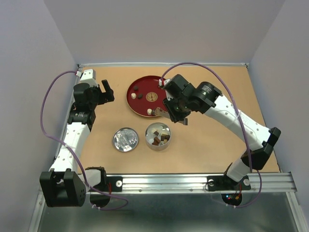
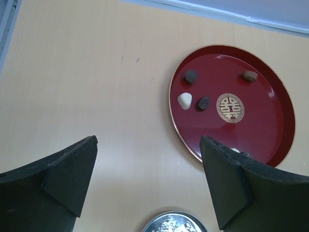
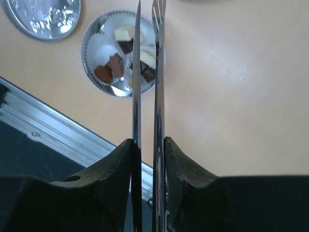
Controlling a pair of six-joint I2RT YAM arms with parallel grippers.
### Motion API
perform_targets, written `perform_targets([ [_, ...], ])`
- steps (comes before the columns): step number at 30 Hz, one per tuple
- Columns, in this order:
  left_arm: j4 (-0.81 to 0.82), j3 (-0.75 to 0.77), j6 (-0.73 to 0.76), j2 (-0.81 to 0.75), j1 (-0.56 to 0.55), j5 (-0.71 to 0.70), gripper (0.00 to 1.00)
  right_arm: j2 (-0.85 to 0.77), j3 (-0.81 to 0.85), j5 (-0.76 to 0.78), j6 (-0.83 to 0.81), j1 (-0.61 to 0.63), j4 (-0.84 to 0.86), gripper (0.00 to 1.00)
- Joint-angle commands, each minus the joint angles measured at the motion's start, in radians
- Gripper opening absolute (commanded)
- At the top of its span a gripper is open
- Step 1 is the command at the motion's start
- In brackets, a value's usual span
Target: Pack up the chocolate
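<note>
Chocolate pieces lie on the red plate (image 2: 270, 140): a dark round one (image 2: 191, 76), a brown one (image 2: 249, 75), a white one (image 2: 184, 100) and a dark oval one (image 2: 203, 103). More chocolate (image 3: 116, 65) sits in white paper cups inside the round tin (image 1: 158, 136). My right gripper (image 3: 148, 142) is shut on long metal tongs (image 3: 136, 72). The two blades stand slightly apart and cross in front of the tin, and their tips run off the top of the right wrist view. My left gripper (image 2: 148, 145) hangs open and holds nothing, left of the plate (image 1: 147, 99).
The tin's embossed silver lid (image 1: 125, 139) lies left of the tin, also at the bottom of the left wrist view as the lid (image 2: 175, 223). An aluminium rail (image 1: 193, 182) runs along the table's near edge. White walls enclose the back and both sides.
</note>
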Motion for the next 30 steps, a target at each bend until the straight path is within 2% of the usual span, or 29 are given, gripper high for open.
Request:
perform_targets([
  [1, 0.029, 0.016, 0.001, 0.000, 0.003, 0.012, 0.99, 0.049, 0.053, 0.032, -0.060, 0.009, 0.171, 0.37],
  [9, 0.029, 0.016, 0.000, -0.002, 0.003, 0.017, 0.99, 0.218, 0.157, 0.119, -0.175, 0.008, 0.328, 0.37],
  [13, 0.031, 0.016, -0.002, 0.001, 0.003, 0.020, 0.99, 0.325, 0.246, 0.158, -0.233, 0.003, 0.400, 0.41],
  [21, 0.031, 0.019, -0.002, 0.006, 0.003, 0.024, 0.99, 0.551, 0.436, 0.167, -0.310, -0.017, 0.433, 0.42],
  [30, 0.032, 0.023, -0.003, 0.008, 0.003, 0.034, 0.99, 0.654, 0.473, 0.185, -0.336, -0.034, 0.456, 0.45],
])
